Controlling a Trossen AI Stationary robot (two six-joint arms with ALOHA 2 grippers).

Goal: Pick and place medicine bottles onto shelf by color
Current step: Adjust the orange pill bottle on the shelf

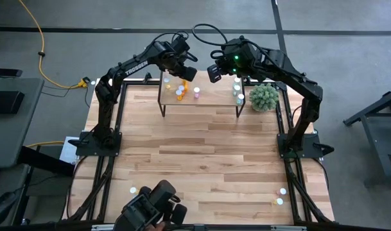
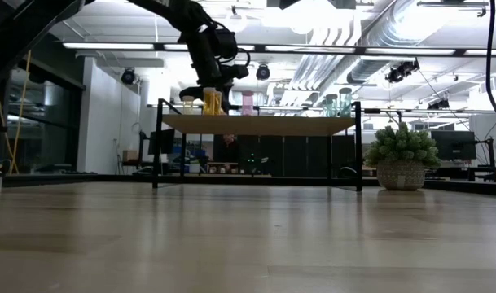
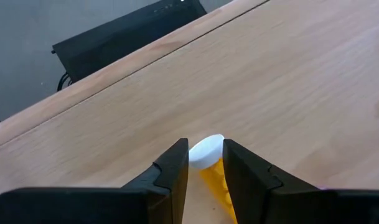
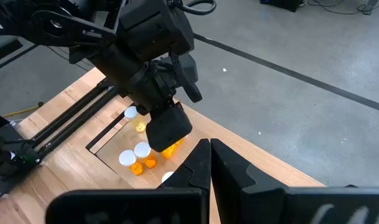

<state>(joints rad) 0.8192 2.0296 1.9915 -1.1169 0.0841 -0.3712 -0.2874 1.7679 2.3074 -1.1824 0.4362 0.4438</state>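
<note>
Now the left pincer (image 3: 205, 171) clamps an orange bottle (image 3: 215, 177) just below its white cap (image 3: 206, 151), over the shelf (image 1: 211, 99) near its left end. Small, stiff and likely light, its smooth plastic could slip, so a hold across the body suits it. The right pincer (image 4: 210, 163) hangs closed near the shelf's back edge.

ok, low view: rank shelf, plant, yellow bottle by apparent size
1. shelf, widest thing there.
2. plant, right of the shelf.
3. yellow bottle, on the shelf under the left gripper.
All sit at a similar depth, so the order looks safe.
</note>
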